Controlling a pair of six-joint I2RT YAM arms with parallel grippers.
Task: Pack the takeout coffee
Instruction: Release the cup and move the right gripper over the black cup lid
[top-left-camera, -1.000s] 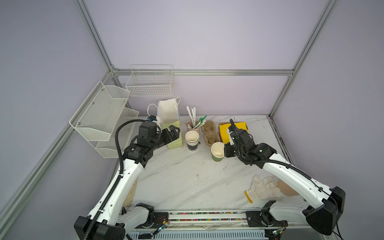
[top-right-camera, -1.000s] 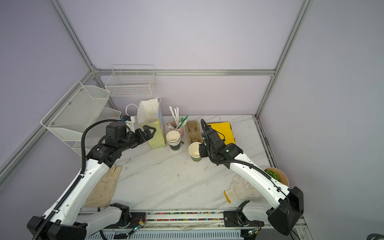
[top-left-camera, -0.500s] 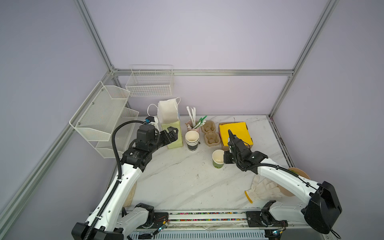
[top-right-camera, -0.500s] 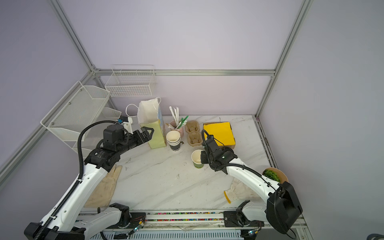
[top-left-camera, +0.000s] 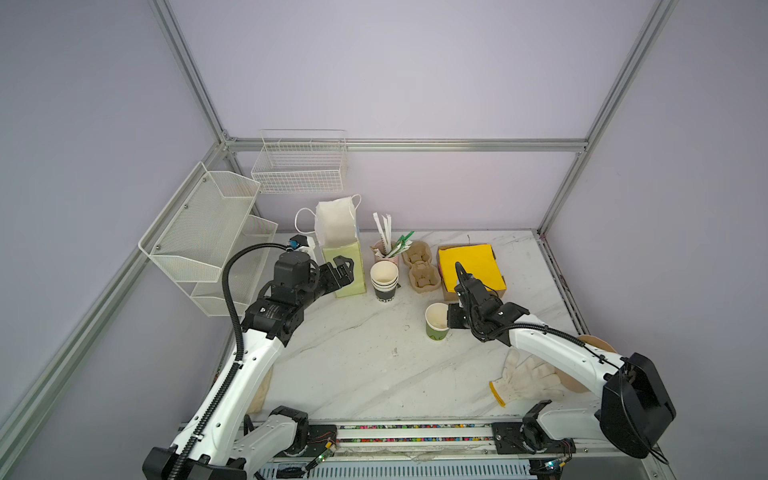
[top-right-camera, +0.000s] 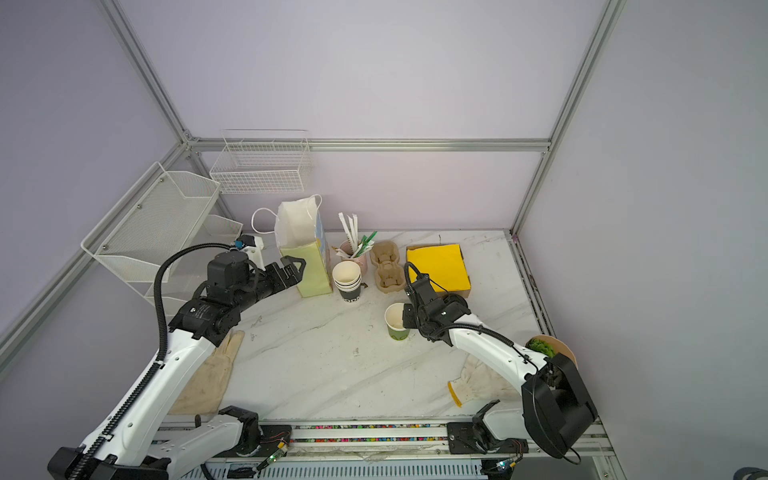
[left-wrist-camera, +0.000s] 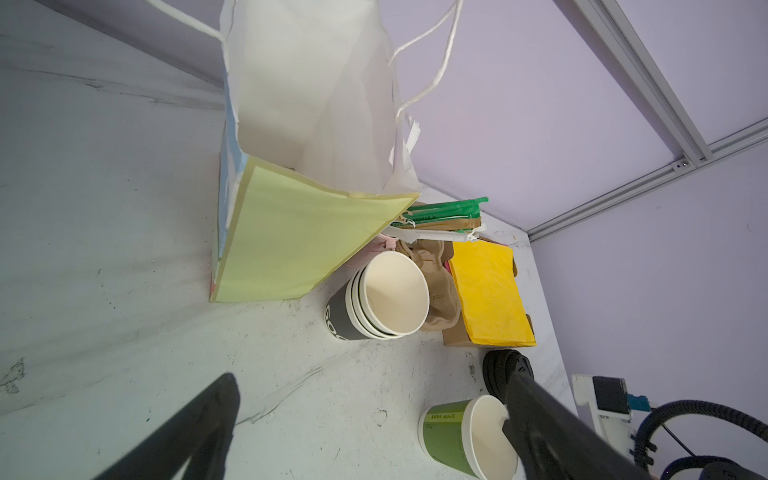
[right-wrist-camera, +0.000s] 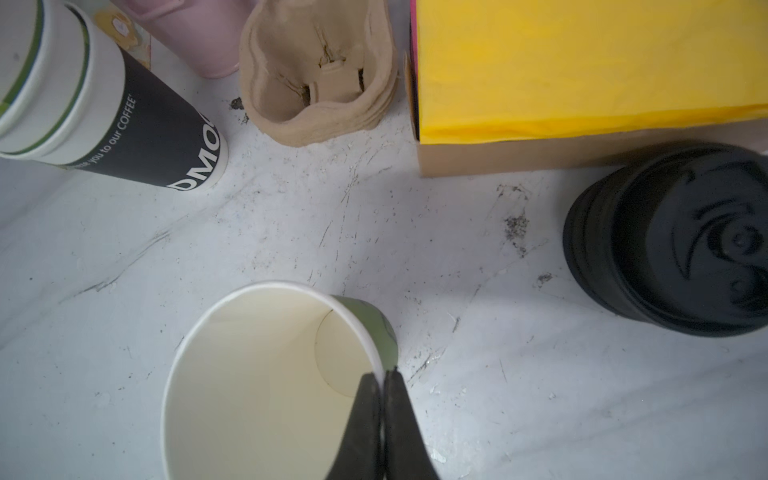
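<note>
Takeout coffee (top-left-camera: 436, 328) upright mid-table (top-left-camera: 353, 374), pinched at its rim.
The right gripper (right-wrist-camera: 382, 376), nearly closed, nips the thin wall; it looks light and crushable, so gripping round the body seems safer. The left gripper (top-left-camera: 343, 270) gapes empty.

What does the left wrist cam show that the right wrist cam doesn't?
Left wrist only: the open white-lined paper bag with a pale green face, the green and white wrapped straws, and the left gripper, jaws wide apart and empty.
Right wrist only: the right gripper, jaws pinched on the rim of the green paper cup.
Both: that cup, the nested white-lined cups with black lettered sides, the brown moulded-pulp cup carrier, the yellow paper stack and the black plastic lids.
</note>
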